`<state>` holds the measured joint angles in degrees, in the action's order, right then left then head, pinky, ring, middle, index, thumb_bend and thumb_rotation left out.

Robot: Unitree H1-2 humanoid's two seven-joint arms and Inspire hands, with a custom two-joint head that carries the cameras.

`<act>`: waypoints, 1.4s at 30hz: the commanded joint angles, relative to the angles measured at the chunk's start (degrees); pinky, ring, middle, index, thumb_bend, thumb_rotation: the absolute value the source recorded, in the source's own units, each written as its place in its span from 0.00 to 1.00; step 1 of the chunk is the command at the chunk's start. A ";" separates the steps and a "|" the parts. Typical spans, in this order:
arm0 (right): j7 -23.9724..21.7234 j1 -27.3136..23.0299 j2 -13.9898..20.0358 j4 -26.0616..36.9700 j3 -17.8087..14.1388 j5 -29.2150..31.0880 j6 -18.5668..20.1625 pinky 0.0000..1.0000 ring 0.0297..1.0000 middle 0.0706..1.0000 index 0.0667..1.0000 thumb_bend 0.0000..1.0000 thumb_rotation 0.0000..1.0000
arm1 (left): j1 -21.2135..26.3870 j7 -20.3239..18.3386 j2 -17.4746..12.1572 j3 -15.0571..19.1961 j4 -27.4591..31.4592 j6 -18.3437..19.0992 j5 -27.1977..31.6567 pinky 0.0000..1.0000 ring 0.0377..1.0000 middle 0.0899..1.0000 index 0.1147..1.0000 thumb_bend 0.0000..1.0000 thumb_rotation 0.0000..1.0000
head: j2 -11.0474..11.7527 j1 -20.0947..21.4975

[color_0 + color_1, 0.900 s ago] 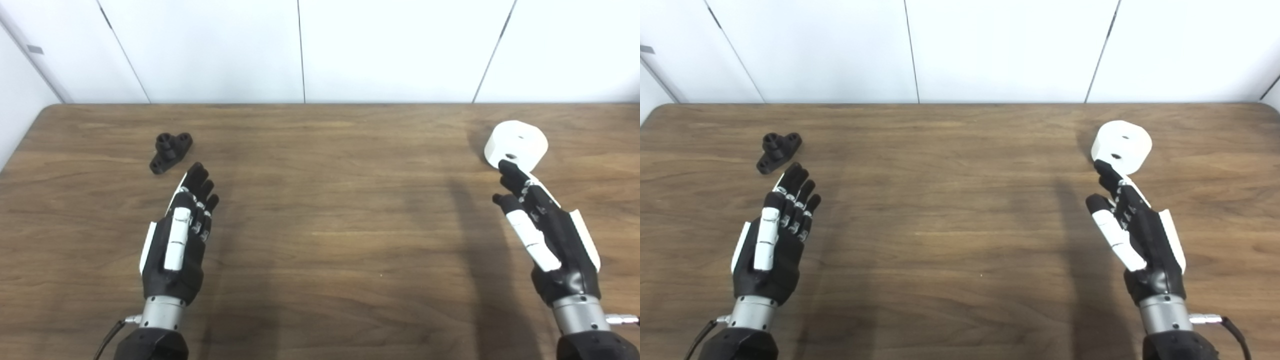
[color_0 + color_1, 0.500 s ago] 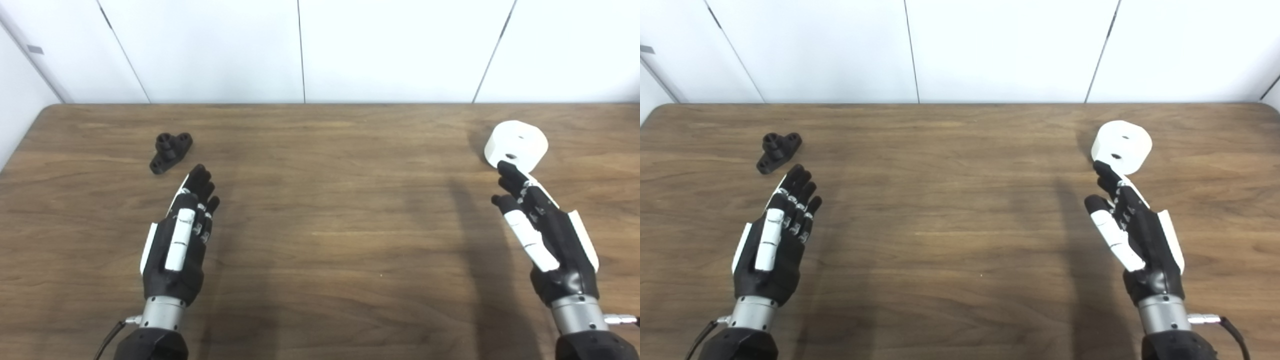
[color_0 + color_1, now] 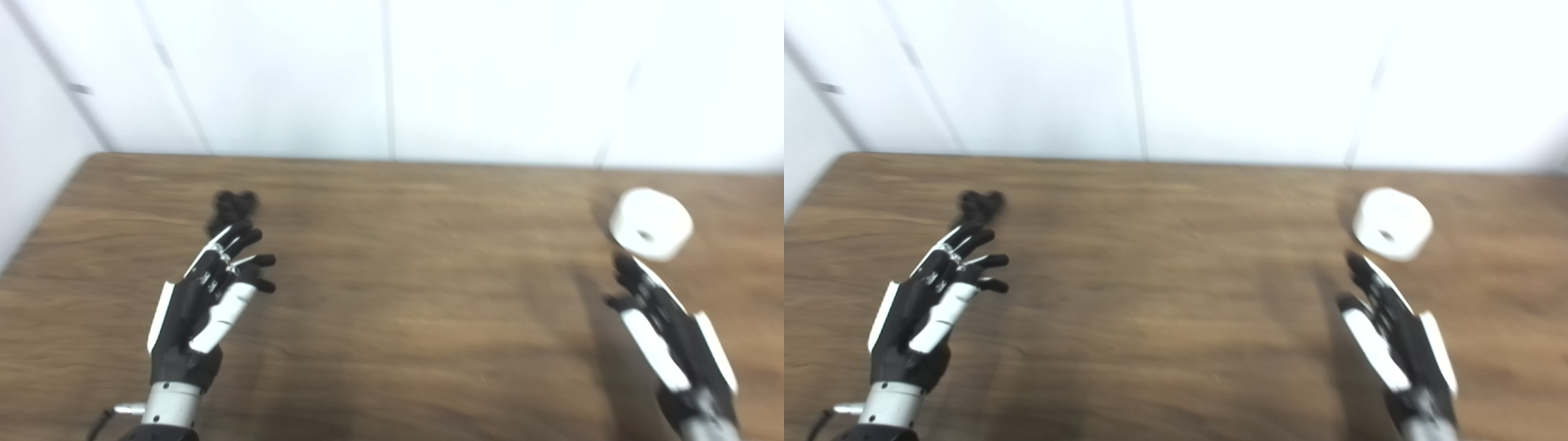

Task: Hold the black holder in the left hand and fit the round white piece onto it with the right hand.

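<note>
Two parts lay well apart on the bench [image 3: 392, 318]: black holder [image 3: 233, 205] far left, round white piece [image 3: 651, 223] far right. Our left hand [image 3: 205, 300], fingers spread and empty, reached just short of the holder; our right hand [image 3: 664, 334], also open, waited near the piece. Closing squarely around the holder's post seemed advisable.

Black-and-white left hand [image 3: 196, 312], silver wrist cuff [image 3: 168, 404]

Both views are motion-blurred. The black holder [image 3: 231, 208] is a dark smudge, its shape unreadable, perhaps touching the left hand's [image 3: 205, 300] fingertips. The right hand's [image 3: 670, 343] wrist is cut off by the bottom edge.
</note>
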<state>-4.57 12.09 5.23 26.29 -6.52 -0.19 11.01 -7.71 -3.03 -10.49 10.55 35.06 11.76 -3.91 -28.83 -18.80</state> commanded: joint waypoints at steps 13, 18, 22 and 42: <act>2.58 1.92 0.58 -4.57 -0.50 -2.83 -5.10 0.63 0.82 0.85 0.85 0.49 0.82 | 10.44 3.76 -6.57 3.58 3.50 3.81 -38.21 0.52 0.72 0.80 0.78 0.85 0.39 | 4.74 -11.15; 1.17 1.22 1.75 -6.59 -1.51 0.89 -6.16 0.68 0.86 0.90 0.89 0.46 0.79 | 11.18 -3.04 -8.79 3.07 0.18 10.62 -45.12 0.64 0.84 0.90 0.89 0.96 0.43 | 5.24 -13.69; 0.02 0.46 2.42 -7.55 -2.39 3.32 -5.69 0.70 0.88 0.91 0.89 0.49 0.76 | 12.26 -5.83 -9.81 1.44 -7.25 14.03 -48.80 0.83 0.96 0.98 0.94 1.00 0.52 | 5.92 -16.02; -1.47 0.95 3.13 -7.29 -4.01 6.48 -4.79 0.73 0.88 0.91 0.89 0.45 0.70 | 19.64 -7.75 -8.09 -2.41 -33.40 15.14 -56.54 1.00 1.00 1.00 0.99 1.00 0.57 | 5.39 -17.54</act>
<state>-5.93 11.04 7.01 17.07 -10.17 5.70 6.54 9.41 -13.30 -17.77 8.29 1.77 26.83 -59.23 -23.38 -36.39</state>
